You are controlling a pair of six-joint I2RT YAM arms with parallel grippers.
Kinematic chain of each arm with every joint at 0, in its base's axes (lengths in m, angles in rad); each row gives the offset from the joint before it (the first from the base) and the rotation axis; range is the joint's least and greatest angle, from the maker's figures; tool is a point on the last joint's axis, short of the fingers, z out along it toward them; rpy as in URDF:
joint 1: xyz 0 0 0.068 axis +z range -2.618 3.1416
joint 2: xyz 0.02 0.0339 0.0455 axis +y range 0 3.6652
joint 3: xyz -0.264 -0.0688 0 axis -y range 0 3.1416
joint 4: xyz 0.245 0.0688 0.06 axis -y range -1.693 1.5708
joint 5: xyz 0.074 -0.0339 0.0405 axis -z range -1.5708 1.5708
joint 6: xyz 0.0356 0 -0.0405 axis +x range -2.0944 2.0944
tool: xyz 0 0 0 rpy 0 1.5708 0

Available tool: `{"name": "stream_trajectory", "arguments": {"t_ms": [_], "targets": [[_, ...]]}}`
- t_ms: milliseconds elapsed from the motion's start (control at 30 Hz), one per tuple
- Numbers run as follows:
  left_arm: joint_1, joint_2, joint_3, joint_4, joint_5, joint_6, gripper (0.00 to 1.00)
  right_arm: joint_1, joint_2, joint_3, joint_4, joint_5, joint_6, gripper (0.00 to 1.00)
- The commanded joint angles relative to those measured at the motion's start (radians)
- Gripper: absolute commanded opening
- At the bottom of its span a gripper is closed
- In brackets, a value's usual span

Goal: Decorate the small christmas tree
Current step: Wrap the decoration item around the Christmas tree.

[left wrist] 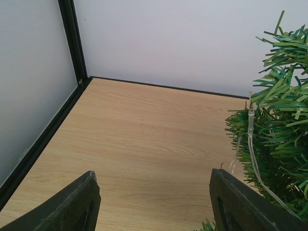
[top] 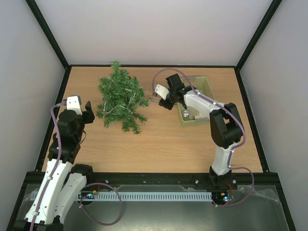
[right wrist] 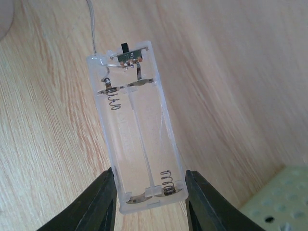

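Observation:
The small christmas tree (top: 120, 98) lies on the wooden table, left of centre, with a clear light string (left wrist: 251, 139) running through its branches (left wrist: 279, 125). My right gripper (top: 157, 99) is just right of the tree. In the right wrist view, my right gripper (right wrist: 150, 192) is shut on the near end of a clear, empty battery box (right wrist: 137, 130), with one finger against each side. A thin wire (right wrist: 91, 24) leaves the box's far end. My left gripper (top: 81, 104) sits left of the tree, and my left gripper (left wrist: 154, 192) stands open over bare table.
A pale green basket (top: 204, 84) stands right of the right gripper, with small ornaments (top: 186, 114) at its near end. Its corner (right wrist: 279, 197) shows in the right wrist view. Black frame rails and grey walls enclose the table.

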Motion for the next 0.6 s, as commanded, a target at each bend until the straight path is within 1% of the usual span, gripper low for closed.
{"name": "stream_trajectory", "arguments": {"t_ms": [0,133,400,567], "targets": [[-0.004,-0.009,-0.006,0.022,-0.002,0.001,0.64,-0.004,-0.111,-0.066,0.077,0.097,0.151,0.35],[-0.004,-0.009,0.006,0.013,0.019,-0.023,0.63,-0.004,-0.211,-0.141,0.103,0.089,0.245,0.35],[-0.003,0.011,0.047,-0.020,0.073,-0.126,0.56,0.003,-0.454,-0.285,0.078,0.056,0.364,0.34],[-0.001,0.027,0.089,-0.032,0.093,-0.149,0.56,0.069,-0.605,-0.365,0.043,0.036,0.433,0.34]]}}
